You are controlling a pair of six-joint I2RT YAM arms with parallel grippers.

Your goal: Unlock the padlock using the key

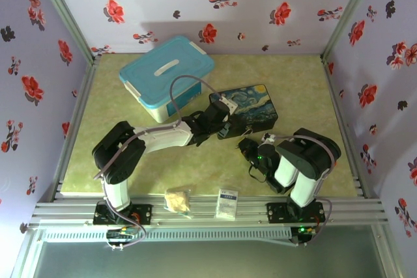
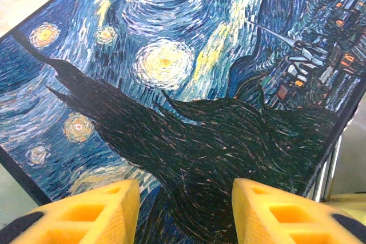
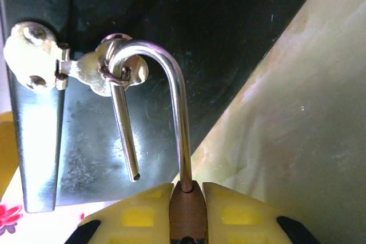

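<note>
My right gripper is shut on the small brass padlock body, which sits between its yellow fingers. The silver shackle is open, its free end hanging clear of the body. Its curve is still hooked through the ring of the metal hasp on the dark side of the painted box. My left gripper is open just above the painted dark-blue box lid, with nothing between its fingers. From above, the left gripper and right gripper meet at the box. The key is out of view.
A white bin with a teal lid stands at the back left, next to the painted box. A white packet and a crumpled pale item lie on the front metal rail. Floral walls close three sides.
</note>
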